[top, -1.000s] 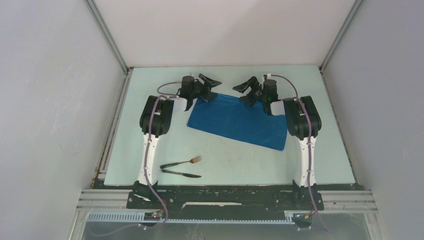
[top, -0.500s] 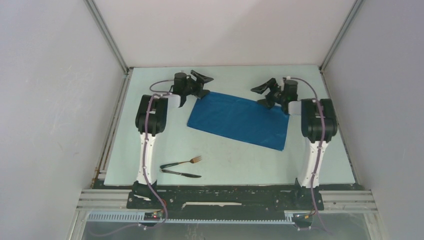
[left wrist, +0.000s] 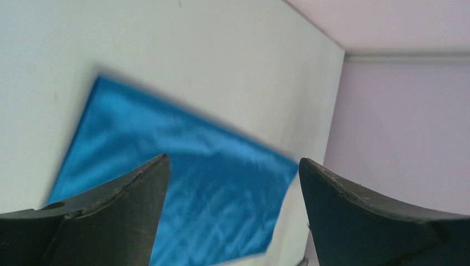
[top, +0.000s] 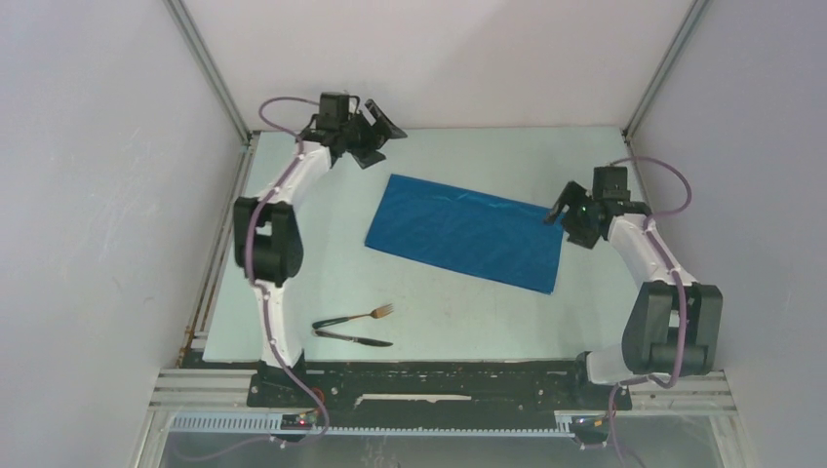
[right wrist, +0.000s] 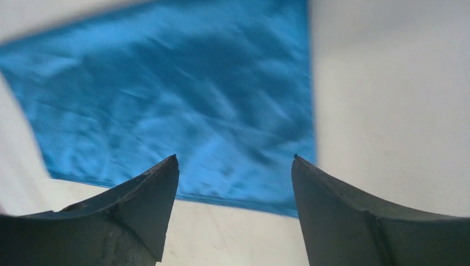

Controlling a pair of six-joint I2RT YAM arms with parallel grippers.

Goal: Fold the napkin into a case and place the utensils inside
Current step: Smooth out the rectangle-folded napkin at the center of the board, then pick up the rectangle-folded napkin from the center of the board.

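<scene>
The blue napkin lies flat on the table as a folded rectangle, slanting from the far left down to the near right; it also fills part of the left wrist view and part of the right wrist view. The fork and the dark knife lie side by side near the front left. My left gripper hangs open above the far left corner of the table, clear of the cloth. My right gripper stands open just beyond the napkin's right end, holding nothing.
Pale walls and metal frame rails close in the table on three sides. The arms' bases sit on the black rail at the near edge.
Both grippers have let go of the napkin's far edge and drawn away: the left up and back to the far left corner, the right out to the right. The napkin lies still.
</scene>
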